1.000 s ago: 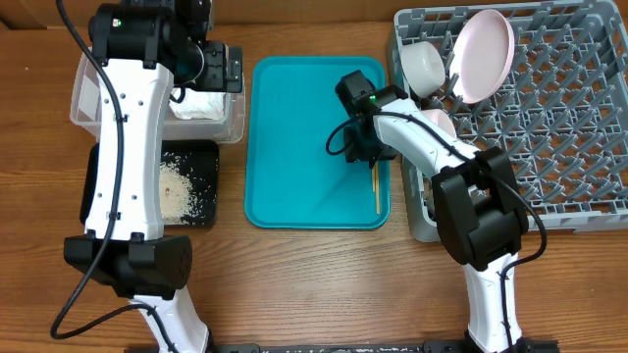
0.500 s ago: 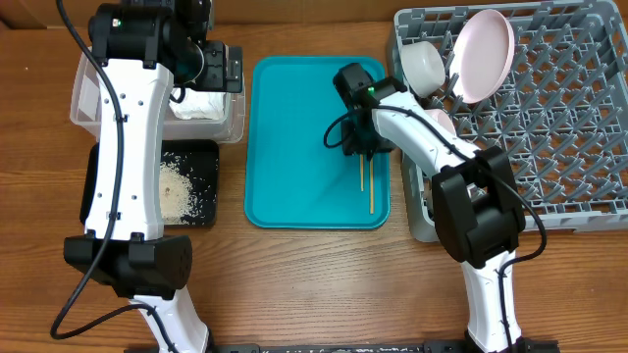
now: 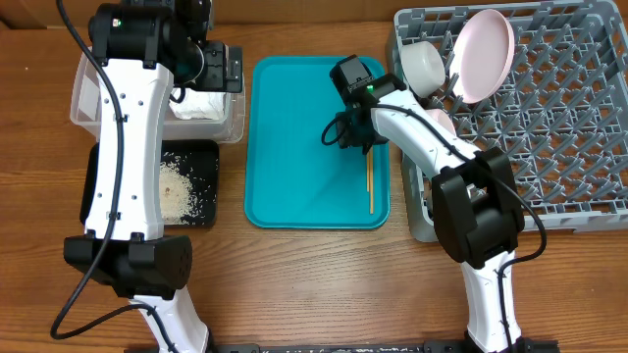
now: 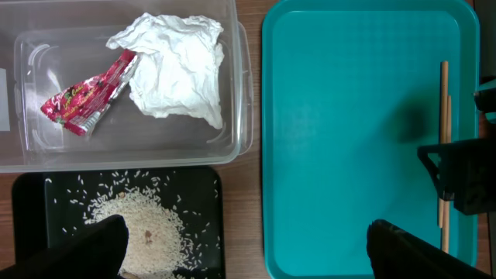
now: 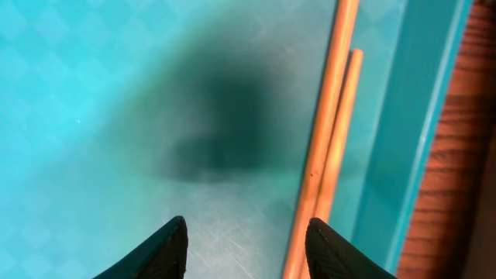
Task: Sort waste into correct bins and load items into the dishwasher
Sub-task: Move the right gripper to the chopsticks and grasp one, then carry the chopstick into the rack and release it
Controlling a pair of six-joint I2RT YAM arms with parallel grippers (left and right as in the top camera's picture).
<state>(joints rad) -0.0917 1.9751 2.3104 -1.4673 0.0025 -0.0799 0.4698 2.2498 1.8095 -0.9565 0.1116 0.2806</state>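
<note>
Light wood makes up the two chopsticks (image 3: 370, 186), which are thin, long and straight. They lie flat on the teal tray (image 3: 294, 147), close along its right rim, side by side and touching. One end sticks out a bit past the other. The right gripper (image 5: 248, 240) hangs over the teal tray just left of the chopsticks, with its two dark fingers spread apart and nothing between them. The left gripper (image 4: 248, 248) is up over the right side of the clear tub, spread wide too, with nothing in it. Left of the teal tray sits the clear tub (image 4: 240, 93), with a crumpled white napkin (image 4: 182, 70) and a red wrapper (image 4: 85, 97) inside, touching each other. Next to the tub, also left of the teal tray, the black tray (image 4: 31, 201) holds a little pile of white rice (image 4: 143, 225). Right of the teal tray stands the grey dish rack (image 3: 569, 147), with a pale plate (image 3: 483, 54) up on its edge and a white bowl (image 3: 424, 64) beside it.
</note>
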